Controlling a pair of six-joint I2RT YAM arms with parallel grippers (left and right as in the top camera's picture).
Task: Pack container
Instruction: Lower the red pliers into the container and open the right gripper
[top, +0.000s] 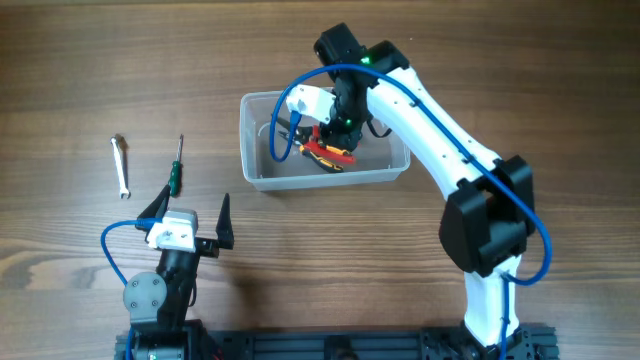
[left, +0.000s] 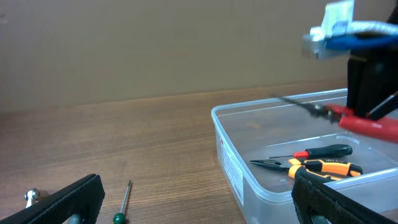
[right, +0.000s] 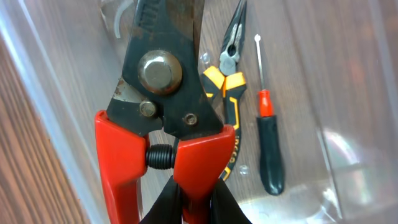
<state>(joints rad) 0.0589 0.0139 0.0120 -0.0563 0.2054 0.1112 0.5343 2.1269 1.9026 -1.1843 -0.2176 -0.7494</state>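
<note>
Red snips (right: 161, 93) above pliers (right: 227, 74), screwdriver (right: 270, 149) in container (top: 300, 182).

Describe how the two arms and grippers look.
The right arm has white links, black joints, a green light near its wrist and a blue cable. The left arm is black with a grey round joint, a white camera block and a blue cable. The left gripper and right gripper have black fingers.

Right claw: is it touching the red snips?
Touching. The right wrist view shows the right claw shut on one red handle of the snips, a finger pressed on either side.
</note>
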